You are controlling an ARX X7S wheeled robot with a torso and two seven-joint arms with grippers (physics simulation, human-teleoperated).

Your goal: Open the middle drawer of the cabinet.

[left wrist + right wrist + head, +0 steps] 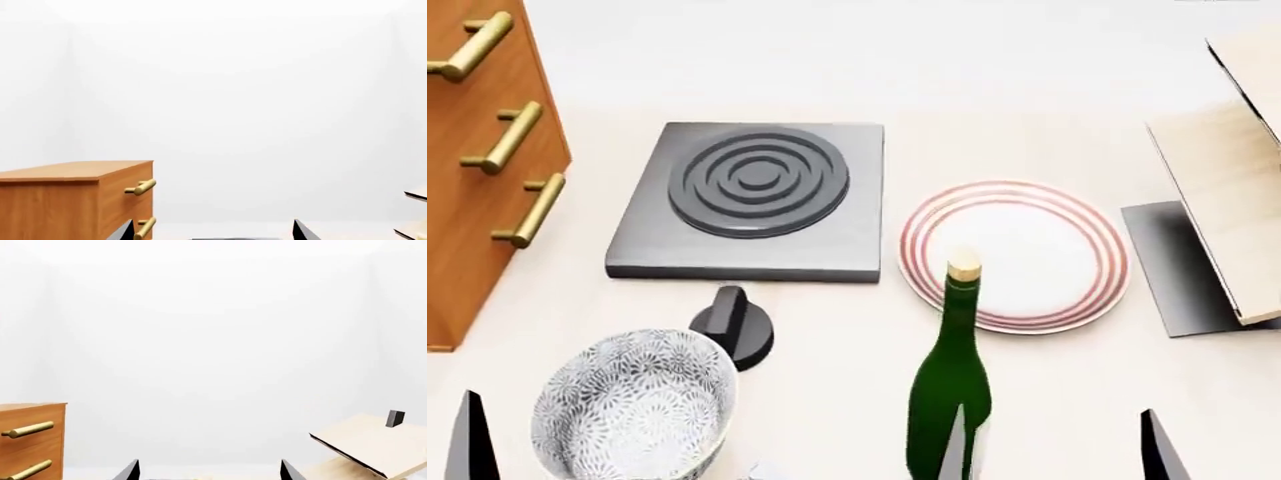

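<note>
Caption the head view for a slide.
Both grippers open and low, cabinet drawers shut at left, hotplate, plate, bottle, bowl.

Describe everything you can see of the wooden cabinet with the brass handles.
The cabinet is a boxy orange-brown piece with a wood-grain look, standing on the pale surface at the far left of the head view, left of the grey hob and apart from it. Three stacked fronts show there, each with a brass bar handle on two posts; the middle drawer sits flush and closed. The left wrist view shows its flat top and side. Nothing touches it, and neither gripper is near it.
</note>
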